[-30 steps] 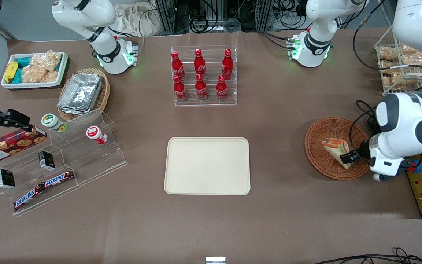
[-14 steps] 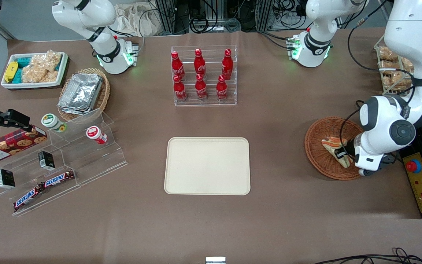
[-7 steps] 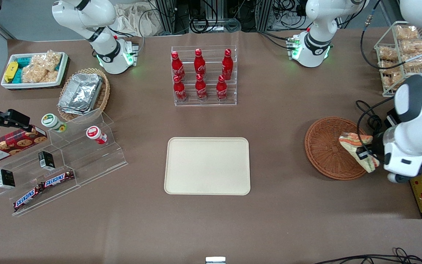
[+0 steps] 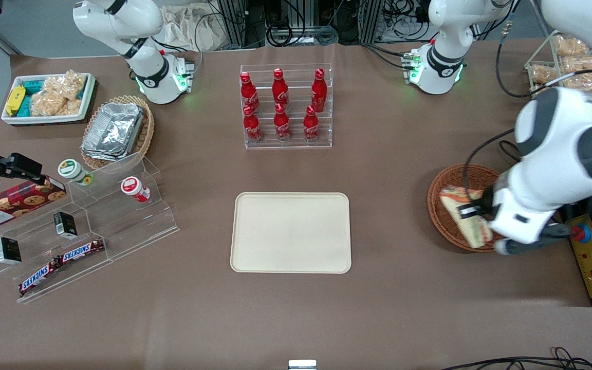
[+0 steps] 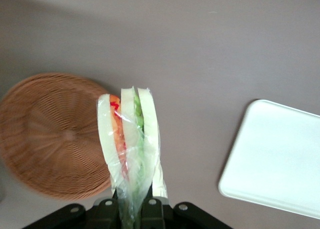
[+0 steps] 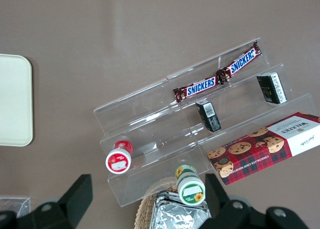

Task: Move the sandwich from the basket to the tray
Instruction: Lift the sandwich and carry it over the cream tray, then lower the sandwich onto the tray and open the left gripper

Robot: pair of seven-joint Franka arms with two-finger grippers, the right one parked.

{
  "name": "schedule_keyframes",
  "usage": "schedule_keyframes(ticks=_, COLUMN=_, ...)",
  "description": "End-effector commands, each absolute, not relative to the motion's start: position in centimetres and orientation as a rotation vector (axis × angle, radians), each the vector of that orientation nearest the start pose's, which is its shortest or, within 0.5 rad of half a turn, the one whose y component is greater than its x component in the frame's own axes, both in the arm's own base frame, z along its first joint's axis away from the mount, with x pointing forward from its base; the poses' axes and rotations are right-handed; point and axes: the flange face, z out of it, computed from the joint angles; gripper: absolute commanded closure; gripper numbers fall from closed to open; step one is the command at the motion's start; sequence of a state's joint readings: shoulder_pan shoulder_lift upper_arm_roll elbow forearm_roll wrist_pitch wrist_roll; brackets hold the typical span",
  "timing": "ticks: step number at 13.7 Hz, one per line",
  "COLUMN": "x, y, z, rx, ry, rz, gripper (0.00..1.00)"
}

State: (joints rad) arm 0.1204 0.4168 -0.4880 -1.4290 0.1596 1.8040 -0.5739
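your gripper (image 4: 473,211) is clamped on the sandwich (image 4: 463,216) (wrapped wedge, held by one end), raised above the basket (image 4: 442,213); the tray (image 4: 291,232) lies well apart.

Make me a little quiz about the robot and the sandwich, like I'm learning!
1. True or false: the gripper is shut on the sandwich.
2. What is in the basket? A) the sandwich B) a bottle C) nothing that shows
3. Fill in: the sandwich hangs above the basket's rim, and the ____ lies bare toward the parked arm's end.

Key: 1 true. 2 C. 3 tray.
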Motion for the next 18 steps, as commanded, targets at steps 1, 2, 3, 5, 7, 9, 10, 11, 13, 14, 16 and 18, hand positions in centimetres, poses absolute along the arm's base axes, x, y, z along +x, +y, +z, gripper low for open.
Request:
schedule_keyframes(ticks=1, x=64.4, y=-26.8, z=44.2, rx=-3.187, ry=-0.100, rz=-0.037, gripper=1.00)
schedule_keyframes(ticks=2, x=64.0, y=-29.7, z=42.5, rx=-3.182, ry=-0.016, rz=-0.078, gripper=1.00)
schedule_keyframes(ticks=3, x=63.6, y=-32.4, z=40.1, rx=-3.188, ry=0.051, rz=-0.081, gripper=1.00)
schedule_keyframes(ticks=5, x=63.0, y=-35.7, z=36.6, rx=-3.219, ry=0.116, rz=-0.080, gripper=1.00)
schedule_keyframes(ticks=7, x=62.3, y=-38.0, z=33.0, rx=-3.243, ry=0.168, rz=-0.058, gripper=1.00)
schedule_keyframes(ticks=9, x=61.8, y=-39.7, z=29.7, rx=-3.264, ry=0.203, rz=-0.034, gripper=1.00)
schedule_keyframes(ticks=10, x=61.7, y=-39.9, z=28.2, rx=-3.270, ry=0.206, rz=-0.020, gripper=1.00)
schedule_keyframes(ticks=11, x=61.8, y=-40.0, z=27.1, rx=-3.265, ry=0.217, rz=-0.024, gripper=1.00)
schedule_keyframes(ticks=13, x=61.8, y=-40.0, z=25.4, rx=-3.255, ry=0.231, rz=-0.021, gripper=0.77)
schedule_keyframes(ticks=14, x=61.7, y=-39.9, z=25.0, rx=-3.253, ry=0.232, rz=-0.010, gripper=0.50)
schedule_keyframes(ticks=16, x=61.6, y=-39.9, z=25.1, rx=-3.252, ry=0.207, rz=-0.004, gripper=0.01)
schedule_keyframes(ticks=18, x=61.7, y=-39.8, z=26.0, rx=-3.240, ry=0.170, rz=0.007, gripper=0.01)
